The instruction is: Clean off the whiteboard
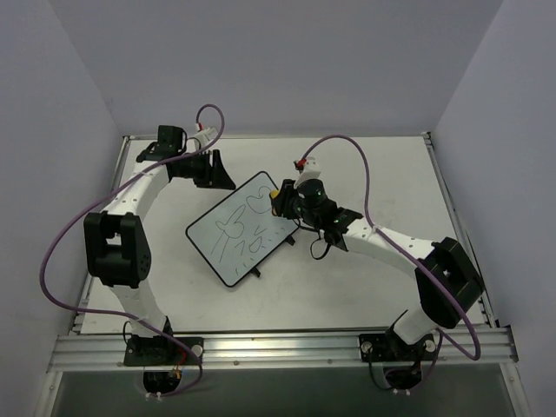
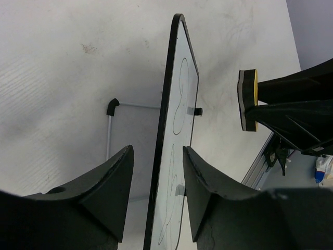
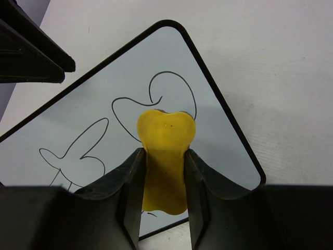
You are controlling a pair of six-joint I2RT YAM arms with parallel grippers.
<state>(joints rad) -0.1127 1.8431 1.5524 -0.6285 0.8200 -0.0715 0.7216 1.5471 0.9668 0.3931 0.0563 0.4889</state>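
Note:
The whiteboard (image 1: pixel 217 248) sits slantwise mid-table, with dark scribbles on its face. It also shows in the right wrist view (image 3: pixel 104 99). My right gripper (image 1: pixel 282 198) (image 3: pixel 164 151) is shut on the yellow eraser (image 3: pixel 165 133) over the board's far right part, by a loop of scribble. In the left wrist view the eraser (image 2: pixel 248 101) hangs a little off the board's face (image 2: pixel 179 104). My left gripper (image 1: pixel 224 178) (image 2: pixel 157 148) is open. Its jaws stand on either side of the board's far left edge, with a gap on the underside.
White walls close in the table on the left, back and right. A metal rail (image 1: pixel 278 347) runs along the near edge. Purple cables (image 1: pixel 52 261) loop off both arms. One of the board's black feet (image 1: pixel 256 274) sticks out at its near side.

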